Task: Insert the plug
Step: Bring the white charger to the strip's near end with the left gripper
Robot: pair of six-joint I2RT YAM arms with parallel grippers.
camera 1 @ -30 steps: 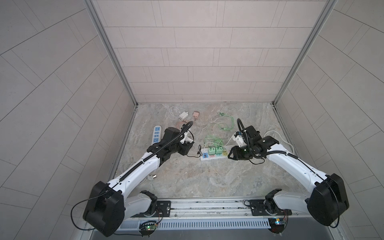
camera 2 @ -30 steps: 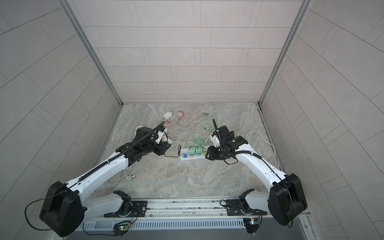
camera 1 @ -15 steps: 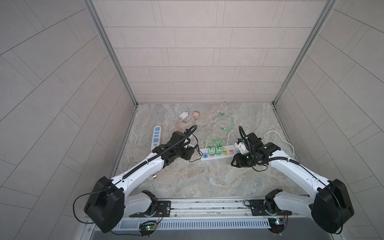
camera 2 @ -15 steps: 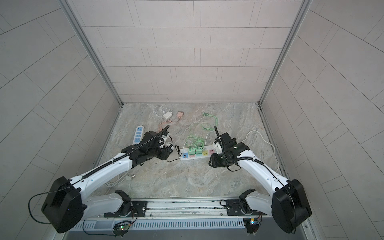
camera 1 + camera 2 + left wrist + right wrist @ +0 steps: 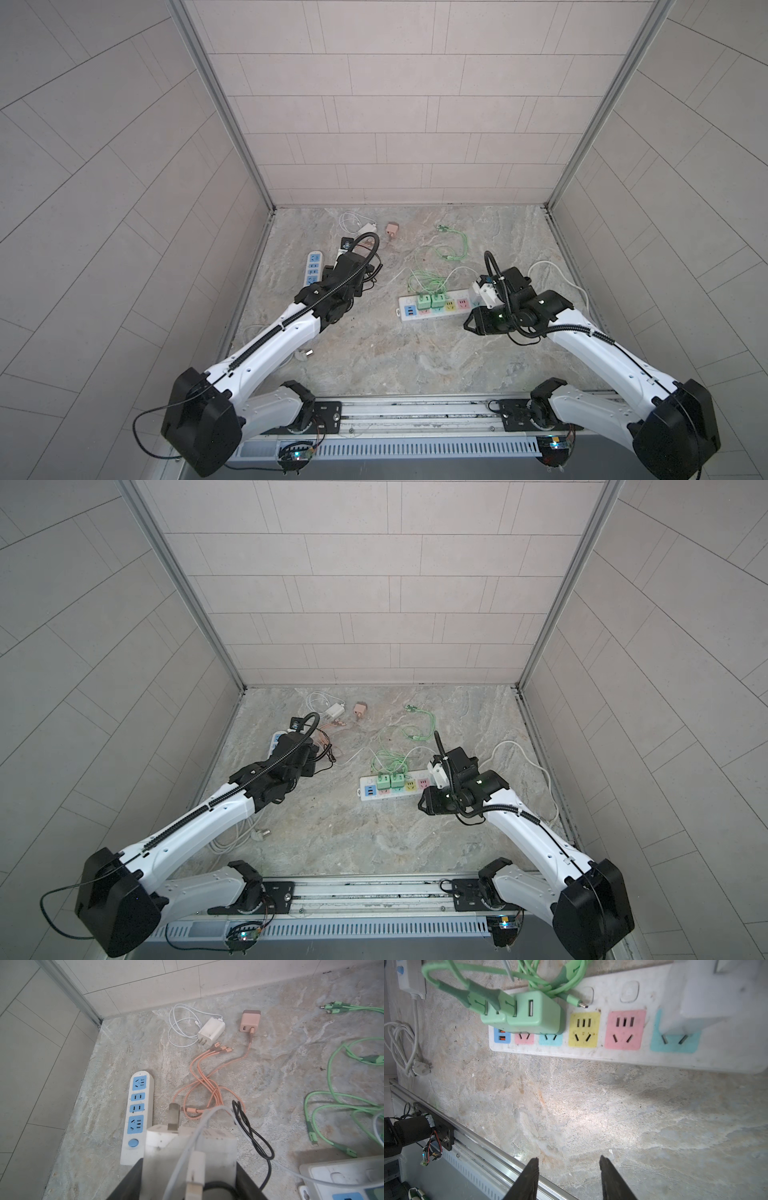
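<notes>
Carry step judged in hand — left gripper [image 5: 190, 1162] clamps the white charger [image 5: 162, 1140], prongs [image 5: 174, 1115] bare, above the floor [image 5: 270, 1022] beside the blue power strip [image 5: 126, 1153]; right gripper [image 5: 568, 1159] parted, empty. Next — turn prongs down, align, press

The bench [image 5: 591, 1105] is grey-beige stone, marbled with pale and rust-coloured veins. The long power strip [image 5: 623, 1057] is white, with a yellow socket [image 5: 584, 1029], a pink socket [image 5: 625, 1029], a turquoise socket [image 5: 675, 1045] and a blue USB panel [image 5: 502, 1038]. The chargers [image 5: 529, 1014] on it are mint green, like the green cables [image 5: 329, 1068]. The short strip [image 5: 131, 1155] is white with sky-blue sockets. A white charger [image 5: 212, 1029] has a white cable [image 5: 169, 1032]; a salmon-pink charger [image 5: 250, 1021] has a matching cable [image 5: 215, 1093]. The plug [image 5: 162, 1140] is white with a grey prong; a thin lead [image 5: 270, 1167] is black
</notes>
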